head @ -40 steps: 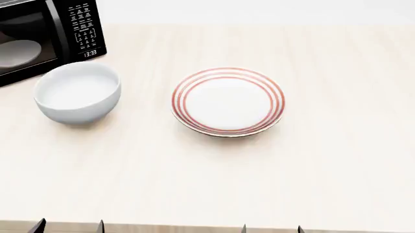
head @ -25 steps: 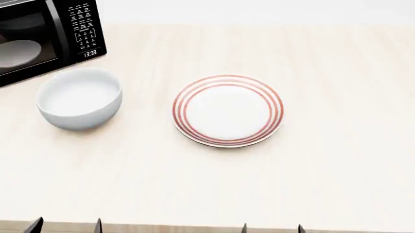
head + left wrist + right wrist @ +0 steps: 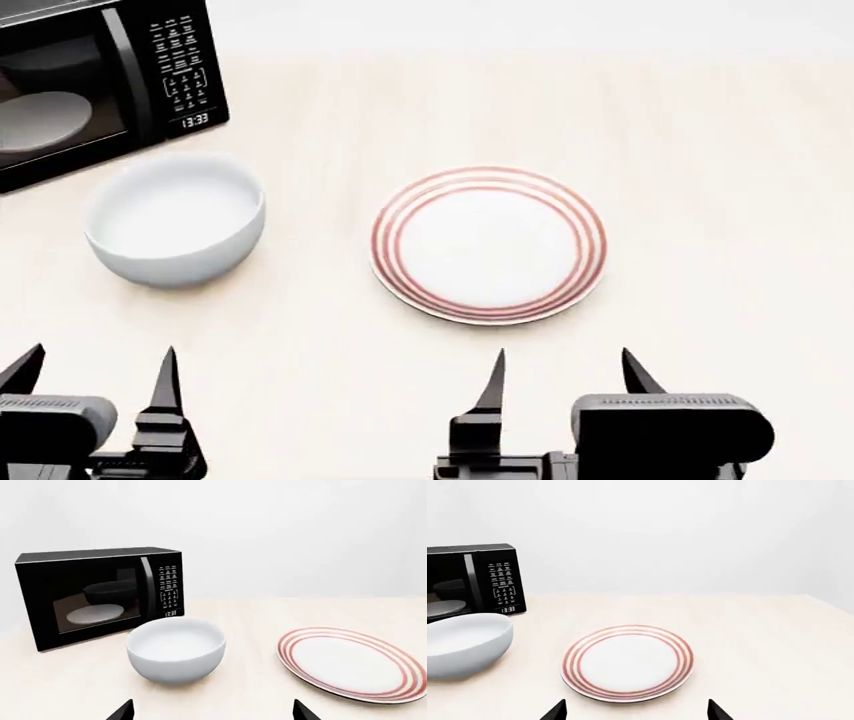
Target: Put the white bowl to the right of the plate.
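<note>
The white bowl (image 3: 175, 232) stands upright on the pale wooden table, left of the plate (image 3: 489, 243), which has red-orange rings. Both also show in the left wrist view, the bowl (image 3: 176, 648) and the plate (image 3: 350, 661), and in the right wrist view, the bowl (image 3: 464, 645) and the plate (image 3: 628, 661). My left gripper (image 3: 96, 378) is open and empty, near the table's front edge, in front of the bowl. My right gripper (image 3: 566, 378) is open and empty, in front of the plate. Neither touches anything.
A black microwave (image 3: 100, 85) stands at the back left, just behind the bowl, with a pale dish (image 3: 47, 116) seen through its door. The table (image 3: 721, 180) stretches to the right of the plate.
The head view has shifted, so bowl and plate sit lower in the picture. Both grippers, earlier only fingertips at the bottom edge, now show well into view.
</note>
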Controlling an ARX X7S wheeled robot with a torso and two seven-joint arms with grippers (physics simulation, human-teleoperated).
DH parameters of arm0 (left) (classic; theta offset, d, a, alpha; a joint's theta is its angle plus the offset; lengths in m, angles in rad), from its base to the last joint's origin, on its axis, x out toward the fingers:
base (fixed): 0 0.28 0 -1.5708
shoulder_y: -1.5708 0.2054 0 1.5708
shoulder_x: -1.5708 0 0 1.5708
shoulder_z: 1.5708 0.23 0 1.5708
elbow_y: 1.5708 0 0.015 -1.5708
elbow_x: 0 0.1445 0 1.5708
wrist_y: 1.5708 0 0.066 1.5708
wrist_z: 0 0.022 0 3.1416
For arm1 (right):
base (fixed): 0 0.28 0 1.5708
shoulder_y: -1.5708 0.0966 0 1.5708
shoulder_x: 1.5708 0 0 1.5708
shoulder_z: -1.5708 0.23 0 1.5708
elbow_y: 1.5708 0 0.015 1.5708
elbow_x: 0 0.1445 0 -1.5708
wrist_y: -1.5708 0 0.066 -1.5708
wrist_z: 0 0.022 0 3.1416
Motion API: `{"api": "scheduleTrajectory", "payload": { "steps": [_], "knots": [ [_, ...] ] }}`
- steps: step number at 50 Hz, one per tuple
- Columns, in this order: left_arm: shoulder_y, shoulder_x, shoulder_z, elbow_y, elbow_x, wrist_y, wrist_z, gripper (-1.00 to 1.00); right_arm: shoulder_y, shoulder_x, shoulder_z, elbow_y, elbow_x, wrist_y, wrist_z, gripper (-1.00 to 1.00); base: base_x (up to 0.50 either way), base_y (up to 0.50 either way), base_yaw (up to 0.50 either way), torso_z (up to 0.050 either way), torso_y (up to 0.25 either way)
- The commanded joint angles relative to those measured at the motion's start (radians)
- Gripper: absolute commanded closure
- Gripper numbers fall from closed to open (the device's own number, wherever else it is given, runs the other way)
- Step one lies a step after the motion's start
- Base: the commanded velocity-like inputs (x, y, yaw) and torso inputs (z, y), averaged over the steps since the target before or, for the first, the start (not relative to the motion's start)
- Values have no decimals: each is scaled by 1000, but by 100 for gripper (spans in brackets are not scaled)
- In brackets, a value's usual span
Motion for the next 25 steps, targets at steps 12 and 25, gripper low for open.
{"api": "scheduleTrajectory", "payload": {
  "steps": [12,25],
  "knots": [
    [-23,-30,29,91,-13,-72,-32,-100,34,28,23,-114,101,91,-13,-100,471,299,0,0,0],
    [-41,-46,28,168,-19,-122,-58,-100,85,28,42,-159,139,173,22,-100,491,159,0,0,0]
  ]
}}
